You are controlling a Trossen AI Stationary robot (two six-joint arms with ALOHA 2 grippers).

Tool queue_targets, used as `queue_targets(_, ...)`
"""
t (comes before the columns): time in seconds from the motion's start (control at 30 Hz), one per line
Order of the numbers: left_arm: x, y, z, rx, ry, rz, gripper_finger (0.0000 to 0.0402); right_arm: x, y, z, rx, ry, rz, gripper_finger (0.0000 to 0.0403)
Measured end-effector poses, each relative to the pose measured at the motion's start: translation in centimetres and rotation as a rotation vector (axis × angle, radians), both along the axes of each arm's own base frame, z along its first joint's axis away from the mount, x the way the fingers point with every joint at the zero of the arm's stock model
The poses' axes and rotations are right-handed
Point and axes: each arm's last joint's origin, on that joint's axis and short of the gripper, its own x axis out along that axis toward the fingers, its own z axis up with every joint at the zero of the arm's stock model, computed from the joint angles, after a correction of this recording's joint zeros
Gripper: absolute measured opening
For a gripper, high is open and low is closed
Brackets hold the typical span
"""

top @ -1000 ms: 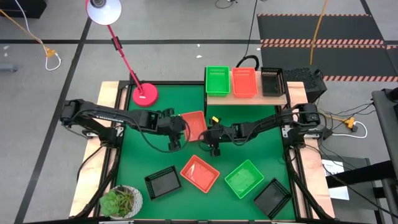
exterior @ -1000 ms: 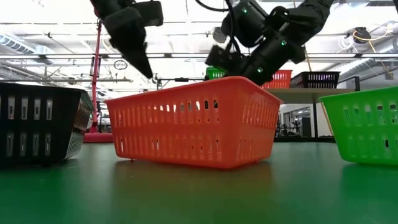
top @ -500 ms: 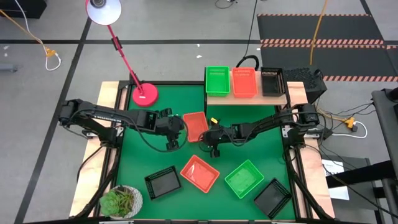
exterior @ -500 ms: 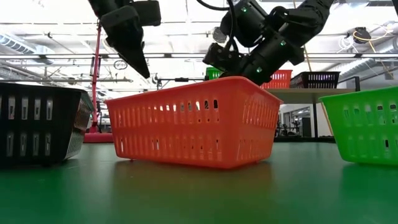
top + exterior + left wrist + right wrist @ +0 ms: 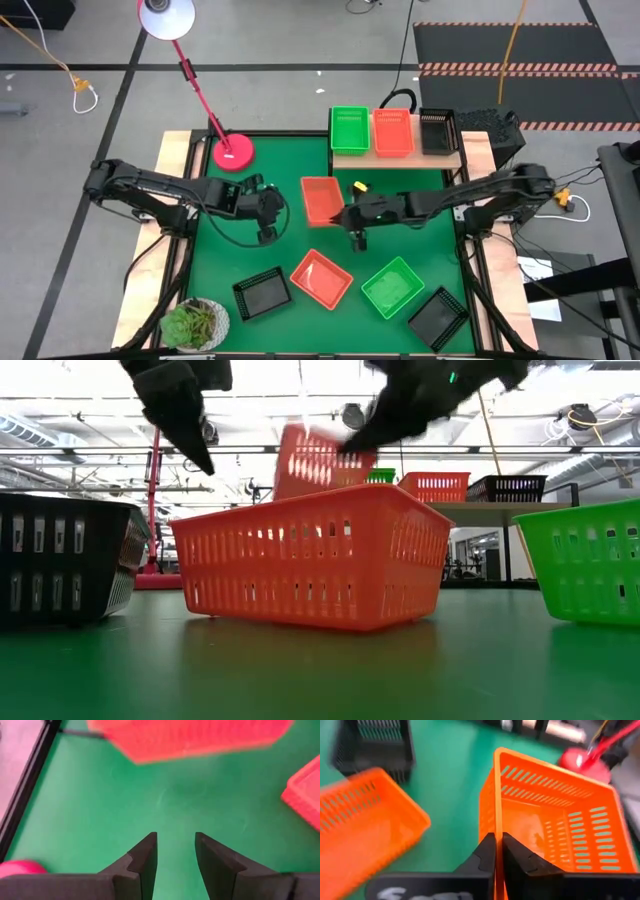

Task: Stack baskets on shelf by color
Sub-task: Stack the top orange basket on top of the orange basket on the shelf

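Observation:
My right gripper (image 5: 347,213) (image 5: 499,847) is shut on an orange-red basket (image 5: 320,200) (image 5: 318,460) held above the middle of the green table. My left gripper (image 5: 268,216) (image 5: 176,851) stands open just left of that basket, with nothing between its fingers. The light-wood shelf (image 5: 395,152) at the far edge carries a green basket (image 5: 350,128), an orange-red basket (image 5: 393,130) and a black basket (image 5: 437,130) side by side. On the table's near half rest a black basket (image 5: 262,293), an orange-red basket (image 5: 321,278), a green basket (image 5: 392,287) and another black basket (image 5: 438,317). My right gripper pinches the top edge of the basket's slotted wall (image 5: 495,817) that faces the table's near edge, one finger (image 5: 486,851) outside the basket and one finger (image 5: 514,854) inside. The fingers come from the table's right. The basket is lifted clear of the table and tilted.
A red lamp stands with its round base (image 5: 232,152) at the far left corner, its shade over the floor beyond. A potted plant (image 5: 194,323) sits at the near left corner. Bare green table (image 5: 230,250) lies under my left arm.
My right gripper has gone up and a little toward the table's right edge with the orange-red basket, which has come off the table and tipped. My left gripper has drawn back from that basket toward the table's left edge.

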Motion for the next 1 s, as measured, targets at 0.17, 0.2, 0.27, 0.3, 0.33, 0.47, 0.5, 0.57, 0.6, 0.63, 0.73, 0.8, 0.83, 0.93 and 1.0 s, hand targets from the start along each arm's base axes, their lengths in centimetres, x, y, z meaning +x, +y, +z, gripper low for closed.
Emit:
queue_targets(0.17, -1.2, 0.3, -0.3, -0.002, -0.041, 0.026, 0.0133, -2.6, 0.1, 4.0, -0.041, -0.111, 0.016, 0.0006)
queue_targets(0.2, -1.2, 0.3, -0.4, -0.004, -0.053, 0.028, 0.0133, -3.3, 0.0, 4.7, -0.059, -0.117, 0.006, 0.0006)
queue_targets(0.27, -1.3, 0.3, -0.6, -0.010, -0.093, 0.030, 0.0133, -4.5, -0.2, 5.7, -0.110, -0.121, -0.029, 0.0005)
queue_targets(0.3, -1.4, 0.3, -0.8, -0.008, -0.094, 0.025, 0.0133, -5.1, -0.4, 6.3, -0.137, -0.113, -0.048, 0.0005)
queue_targets(0.33, -1.3, 0.3, -1.0, -0.006, -0.106, 0.015, 0.0133, -5.8, -0.5, 6.9, -0.159, -0.097, -0.069, 0.0005)
queue_targets(0.47, -0.9, 0.1, -2.0, -0.009, -0.141, -0.042, 0.0133, -7.8, -1.0, 9.4, -0.242, -0.039, -0.134, 0.0005)
queue_targets(0.5, -0.5, 0.1, -2.1, -0.012, -0.173, -0.062, 0.0133, -8.3, -1.1, 9.9, -0.262, -0.019, -0.147, 0.0005)
queue_targets(0.57, -0.2, 0.0, -2.4, -0.002, -0.213, -0.101, 0.0133, -9.0, -1.3, 11.1, -0.297, 0.004, -0.174, 0.0005)
queue_targets(0.6, -0.1, -0.1, -2.6, 0.004, -0.218, -0.121, 0.0133, -9.3, -1.4, 11.8, -0.312, 0.010, -0.184, 0.0005)
queue_targets(0.63, 0.1, -0.2, -2.8, 0.001, -0.246, -0.143, 0.0133, -9.6, -1.5, 12.3, -0.330, 0.028, -0.195, 0.0006)
queue_targets(0.73, 0.6, -0.4, -3.1, 0.004, -0.324, -0.215, 0.0133, -10.5, -2.0, 14.0, -0.372, 0.075, -0.213, 0.0006)
queue_targets(0.8, 0.8, -0.5, -3.2, -0.007, -0.375, -0.267, 0.0133, -11.0, -2.4, 14.9, -0.402, 0.099, -0.213, 0.0006)
queue_targets(0.83, 0.9, -0.6, -3.4, -0.015, -0.393, -0.290, 0.0133, -11.3, -2.6, 15.3, -0.419, 0.111, -0.211, 0.0007)
queue_targets(0.93, 0.9, -0.7, -3.9, -0.031, -0.427, -0.329, 0.0133, -11.9, -3.4, 16.4, -0.470, 0.145, -0.222, 0.0007)
queue_targets(1.0, 0.8, -0.7, -4.2, -0.038, -0.436, -0.334, 0.0133, -12.3, -3.9, 16.9, -0.495, 0.167, -0.238, 0.0008)
